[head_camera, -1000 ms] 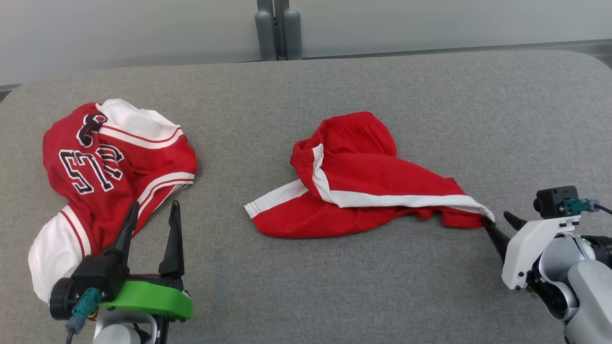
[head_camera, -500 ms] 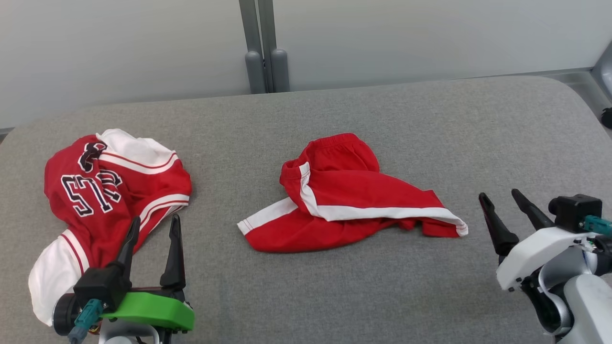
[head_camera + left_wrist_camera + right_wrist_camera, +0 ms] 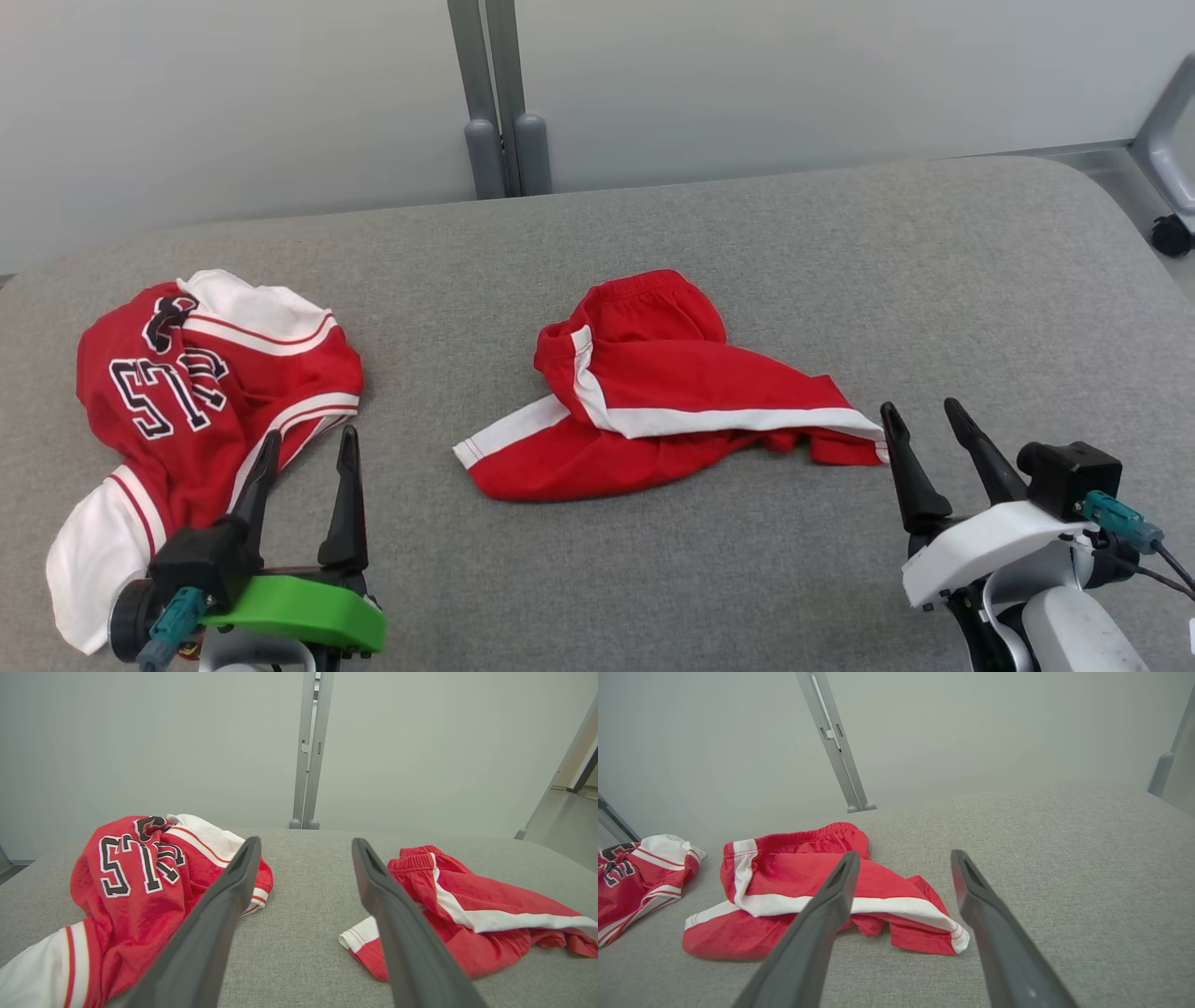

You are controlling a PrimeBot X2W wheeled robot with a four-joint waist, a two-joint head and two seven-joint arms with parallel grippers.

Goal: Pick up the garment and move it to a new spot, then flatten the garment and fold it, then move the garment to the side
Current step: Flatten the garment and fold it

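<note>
Lying crumpled: garment (image 3: 233, 373) near left edge of table (image 3: 840, 261) | shorts (image 3: 672, 383) central, well apart

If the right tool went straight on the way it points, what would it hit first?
Probably the red shorts: their white-trimmed corner lies just ahead of the right tool. Its height is unclear, so it might skim over them.

Left gripper (image 3: 306, 843) spread wide, grey surface (image 3: 299, 914) between fingers. Crumpled garment (image 3: 135, 891) left of left finger, partly behind it. Red shorts (image 3: 467, 905) right of right finger, hem behind it. Grey post (image 3: 310, 751) beyond fingertips.
</note>
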